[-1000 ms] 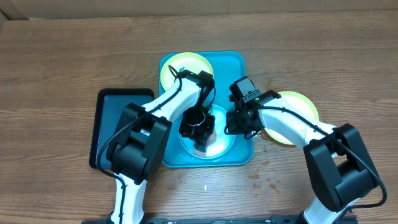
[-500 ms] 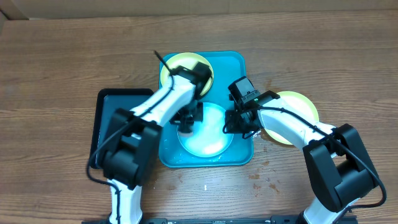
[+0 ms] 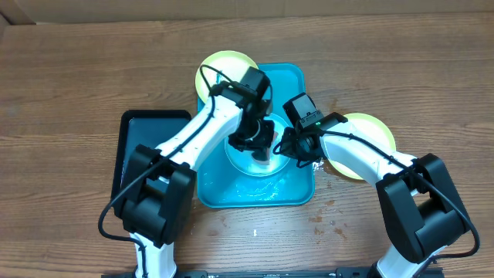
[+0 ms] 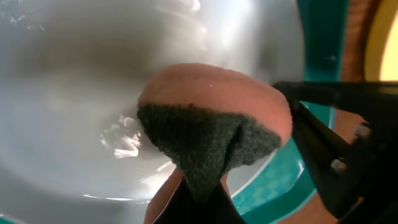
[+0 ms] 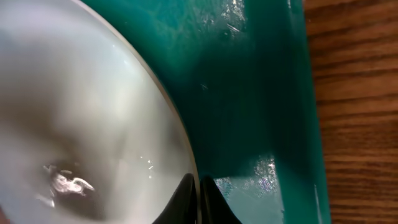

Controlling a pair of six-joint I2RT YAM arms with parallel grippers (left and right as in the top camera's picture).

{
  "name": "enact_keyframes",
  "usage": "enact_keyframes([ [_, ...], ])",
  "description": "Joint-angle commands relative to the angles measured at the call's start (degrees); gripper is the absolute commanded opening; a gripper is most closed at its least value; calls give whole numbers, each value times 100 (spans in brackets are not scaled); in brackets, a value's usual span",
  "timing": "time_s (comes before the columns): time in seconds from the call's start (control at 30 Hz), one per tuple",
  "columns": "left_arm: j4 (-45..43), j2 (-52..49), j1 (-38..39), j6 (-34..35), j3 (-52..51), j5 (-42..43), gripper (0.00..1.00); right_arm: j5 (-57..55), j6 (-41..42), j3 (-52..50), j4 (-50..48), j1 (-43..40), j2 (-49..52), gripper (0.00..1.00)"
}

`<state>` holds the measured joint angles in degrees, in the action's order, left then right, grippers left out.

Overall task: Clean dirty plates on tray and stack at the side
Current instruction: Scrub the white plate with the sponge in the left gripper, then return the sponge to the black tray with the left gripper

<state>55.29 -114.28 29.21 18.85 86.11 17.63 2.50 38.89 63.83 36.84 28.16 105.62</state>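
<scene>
Across the wooden surface [image 3: 77, 77], only the overhead view shows the tray [image 3: 231, 193] at centre, one yellow-green plate [image 3: 220, 68] at its 11 o'clock corner and another [image 3: 370, 131] off it at 3 o'clock. Wrist views show the left claw [image 3: 258, 147] pinching a sponge [image 4: 211, 118] against the light blue plate [image 3: 251, 168], and the right claw [image 5: 198, 193] clamped on that plate's rim. Both arms angle inward.

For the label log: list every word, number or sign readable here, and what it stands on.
None can be read.
No print shows on the tray, plates, sponge or black tray.
The green patch on the right arm is too small to read.
</scene>
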Motion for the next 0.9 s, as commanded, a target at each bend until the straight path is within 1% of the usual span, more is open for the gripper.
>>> enact_keyframes([
  [0.0,-109,-7,55,-127,-186,118,4,-208,-15,24,61,-22,28,4],
  [0.07,-214,-15,55,-92,-378,-50,4,-205,-15,24,70,-26,28,4],
  [0.13,-269,-15,55,68,-616,-564,4,-205,-15,24,72,-26,28,4],
  [0.23,-597,-15,44,168,-1062,-1314,4,-205,-15,24,74,-26,28,4],
  [0.3,-894,-15,44,175,-1351,-1663,4,-205,-15,24,79,-26,28,4],
  [0.37,-994,-15,44,247,-1537,-2033,4,-205,-17,24,98,-26,28,4],
  [0.43,-837,-15,31,520,-1554,-2640,4,-205,-33,24,133,-26,28,4],
  [0.5,-516,-15,-26,1014,-1460,-3427,4,-203,-136,24,149,-26,28,4],
  [0.57,-326,-15,-107,1213,-1351,-3810,4,-210,-149,24,168,-26,28,4],
  [0.67,-258,-15,-280,1180,-1178,-4068,4,-208,-149,24,181,-26,28,4],
  [0.87,-234,-15,-557,1027,-920,-4212,4,-205,-175,24,195,-26,28,4],
])
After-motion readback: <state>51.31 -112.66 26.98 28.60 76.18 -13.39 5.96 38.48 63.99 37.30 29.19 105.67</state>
